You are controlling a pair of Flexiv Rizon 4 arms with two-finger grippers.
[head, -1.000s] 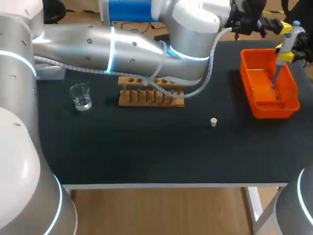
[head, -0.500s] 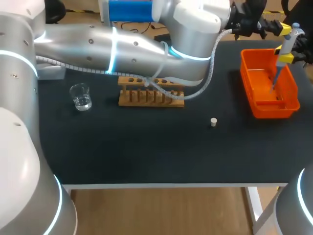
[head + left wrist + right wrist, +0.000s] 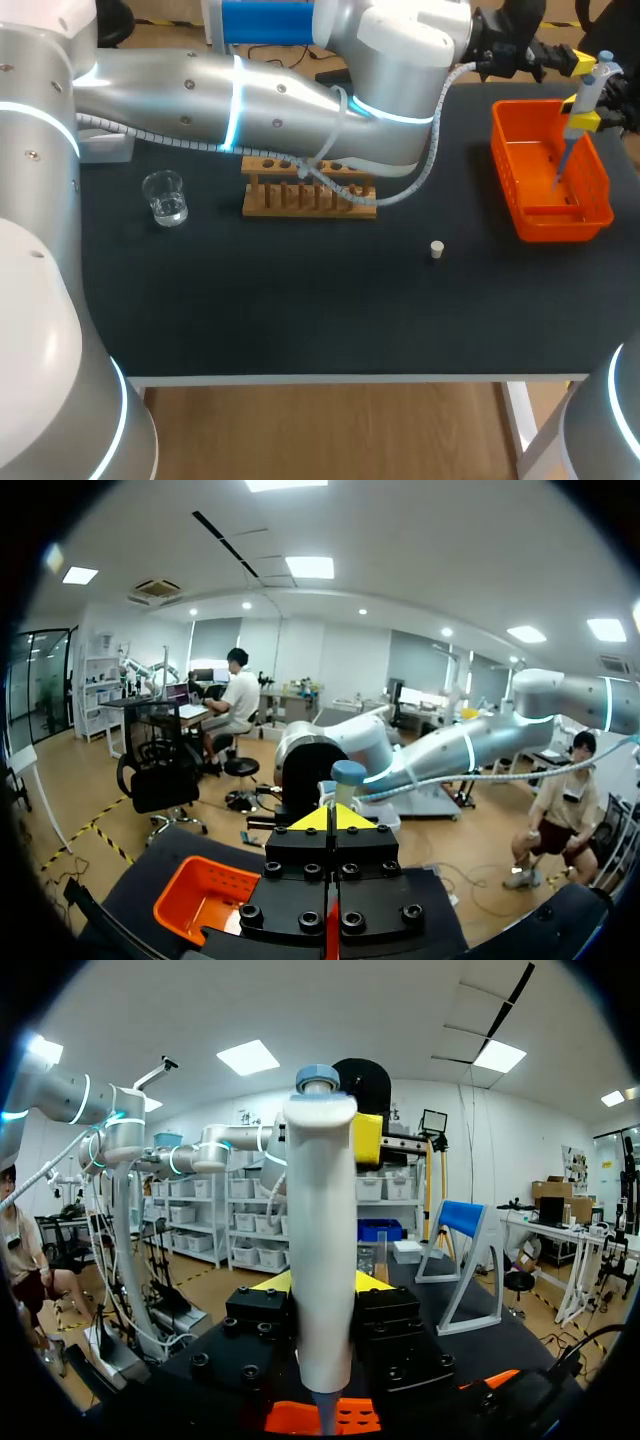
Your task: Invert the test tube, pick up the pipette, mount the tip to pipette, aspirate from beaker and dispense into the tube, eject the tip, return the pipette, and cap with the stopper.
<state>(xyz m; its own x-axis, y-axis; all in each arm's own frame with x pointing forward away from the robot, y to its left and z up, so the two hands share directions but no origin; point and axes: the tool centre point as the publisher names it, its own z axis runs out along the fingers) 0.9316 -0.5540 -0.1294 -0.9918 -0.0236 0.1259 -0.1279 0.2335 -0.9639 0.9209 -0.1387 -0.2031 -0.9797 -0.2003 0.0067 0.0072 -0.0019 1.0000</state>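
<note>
Your right gripper (image 3: 322, 1288) clamps the pipette (image 3: 320, 1230) upright over the orange bin (image 3: 505, 180). Your left gripper (image 3: 335, 818), fingers pressed together, sits by its button (image 3: 348, 772), probably to press it.

Lighting is bright and even, coming from ceiling panels (image 3: 310, 567) high above the left gripper (image 3: 335, 818). The matte black desk (image 3: 300, 300) shows no glare, and shadows hardly register on it. Strong highlights run along the silver shell of the left arm (image 3: 200, 90), and the beaker (image 3: 165, 197) glints. The white pipette (image 3: 320, 1190) in the right gripper (image 3: 322, 1290) is brightly lit, with one flank shaded. In both wrist views, straight lines bow toward the dark rim.
</note>
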